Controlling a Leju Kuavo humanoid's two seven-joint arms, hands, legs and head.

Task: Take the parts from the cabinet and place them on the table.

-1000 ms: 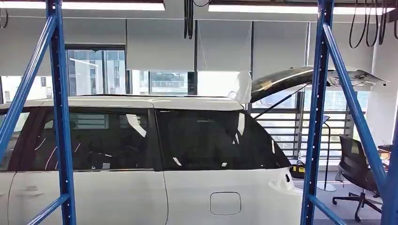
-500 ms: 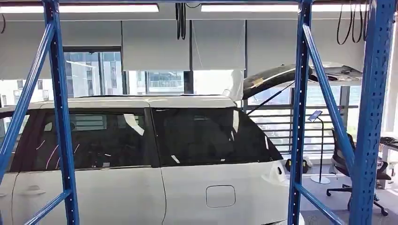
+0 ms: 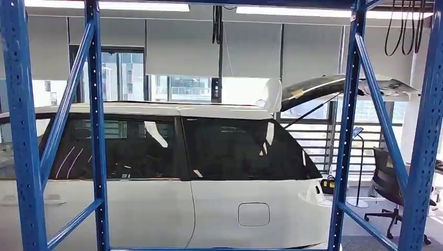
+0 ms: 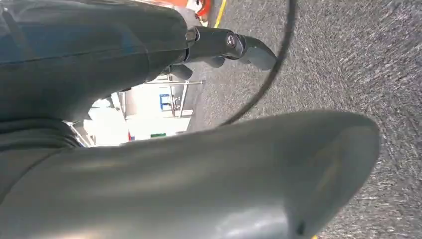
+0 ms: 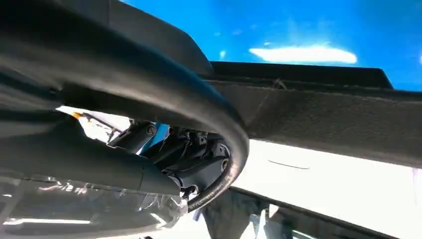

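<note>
- Right hand (image 5: 189, 162): curled inside the loop of a black rubber belt (image 5: 221, 117), apparently gripping it.
- Left hand (image 4: 99, 59): spread, holding nothing, above grey floor (image 4: 348, 64).
- Spare belts (image 3: 402, 26): hanging lengthwise-down from overhead beyond the blue rack (image 3: 347, 130), high ahead, nearer the right hand.

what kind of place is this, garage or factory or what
Most likely an indoor automotive workshop or test hall. A white car stands with its tailgate raised, seen through blue industrial shelving uprights. Black rubber belts hang overhead, and an office chair sits by the windows.
</note>
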